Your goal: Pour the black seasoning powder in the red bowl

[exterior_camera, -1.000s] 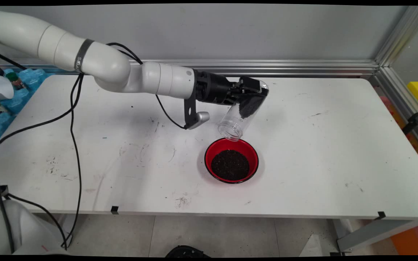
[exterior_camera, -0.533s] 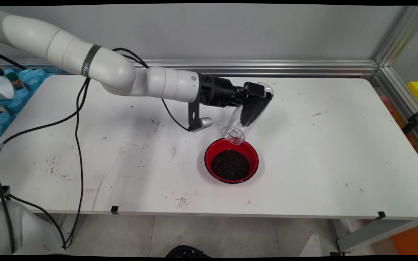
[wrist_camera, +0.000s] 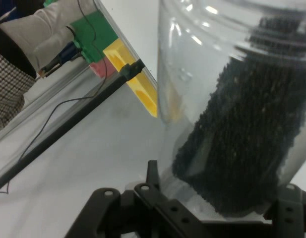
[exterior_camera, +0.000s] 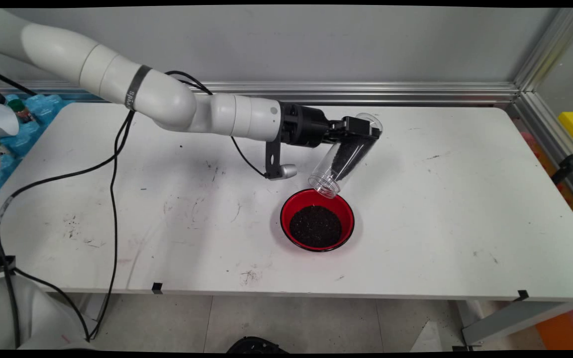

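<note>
A: The jar (exterior_camera: 342, 158) is looking like clear, glossy plastic, and the dark grains (wrist_camera: 242, 144) inside it are showing rough and matt.

B: The bowl (exterior_camera: 289, 208) is shining red and smooth, with more matt black grains lying in it. The table (exterior_camera: 440, 199) is looking like matt white laminate, scuffed. The gripper (exterior_camera: 361, 130) is showing matt black.

Grey wall (exterior_camera: 316, 44), scuffed white table (exterior_camera: 440, 209), seemingly tiled floor (exterior_camera: 291, 323)

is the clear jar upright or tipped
Tipped: the jar, held in the hand, slants with its open mouth down over the red bowl.
</note>
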`<state>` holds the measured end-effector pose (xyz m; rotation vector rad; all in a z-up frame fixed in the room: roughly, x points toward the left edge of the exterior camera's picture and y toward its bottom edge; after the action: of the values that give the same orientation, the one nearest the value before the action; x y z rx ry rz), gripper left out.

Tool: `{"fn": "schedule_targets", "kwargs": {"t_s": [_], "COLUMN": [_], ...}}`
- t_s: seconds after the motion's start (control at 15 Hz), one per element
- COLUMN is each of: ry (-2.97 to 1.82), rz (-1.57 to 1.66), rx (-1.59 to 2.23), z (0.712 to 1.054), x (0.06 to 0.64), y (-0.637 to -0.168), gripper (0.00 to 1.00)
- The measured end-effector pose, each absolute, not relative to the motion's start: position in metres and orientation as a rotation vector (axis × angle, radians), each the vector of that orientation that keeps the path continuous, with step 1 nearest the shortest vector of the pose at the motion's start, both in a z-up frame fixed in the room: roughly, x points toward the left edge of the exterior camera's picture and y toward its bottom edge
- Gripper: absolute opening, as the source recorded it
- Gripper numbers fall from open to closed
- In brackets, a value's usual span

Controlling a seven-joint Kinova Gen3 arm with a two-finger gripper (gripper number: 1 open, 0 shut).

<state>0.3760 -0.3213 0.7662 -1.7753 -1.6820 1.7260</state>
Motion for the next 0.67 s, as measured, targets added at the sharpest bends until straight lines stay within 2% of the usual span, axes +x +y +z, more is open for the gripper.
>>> {"fn": "schedule_targets", "kwargs": {"t_s": [0.67], "ry": [-1.615], "rz": [1.790], "rx": [-1.840], "z": [0.7614], "x": [0.3659], "y": [-0.3284], "gripper": [0.00]}}
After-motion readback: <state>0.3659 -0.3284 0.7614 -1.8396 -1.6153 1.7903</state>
